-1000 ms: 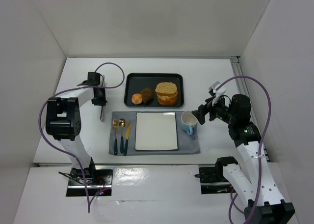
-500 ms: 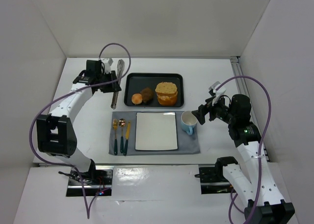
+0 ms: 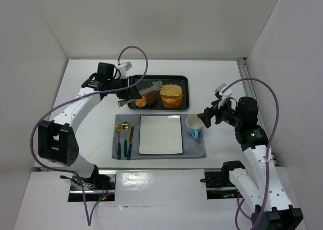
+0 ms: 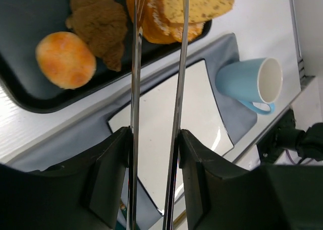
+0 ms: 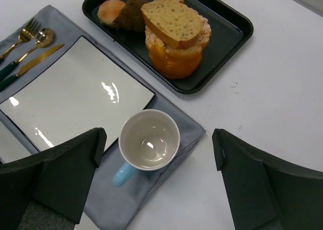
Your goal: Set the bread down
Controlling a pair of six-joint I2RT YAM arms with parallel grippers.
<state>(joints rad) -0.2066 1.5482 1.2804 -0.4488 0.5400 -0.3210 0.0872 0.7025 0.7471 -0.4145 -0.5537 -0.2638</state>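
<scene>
The bread [image 5: 172, 22] is a flat golden-tan slice lying on top of the thick orange cake stack [image 5: 174, 56] in the black tray [image 3: 132, 81]. In the top view the bread [image 3: 171, 90] is at the tray's right half. My left gripper [image 3: 123, 86] is shut on a pair of metal tongs [image 3: 149, 88], whose two arms [image 4: 135, 63] stand apart and reach over the tray to the stack's left side. The tong tips leave the left wrist view at the top, in front of the bread [image 4: 207, 0]. My right gripper [image 5: 157, 139] hangs open above the blue cup [image 5: 149, 141].
An orange roll [image 3: 141, 102] and a dark-brown roll [image 3: 151, 96] lie in the tray's left half. A white square plate [image 3: 160, 134] sits on a grey mat [image 3: 199, 148], with a fork, spoon and knife [image 3: 124, 136] to its left and the cup [image 3: 193, 124] to its right.
The left arm has swung right from the table's left side to above the tray, carrying the tongs. The tong arms have spread apart. The right arm has not moved.
</scene>
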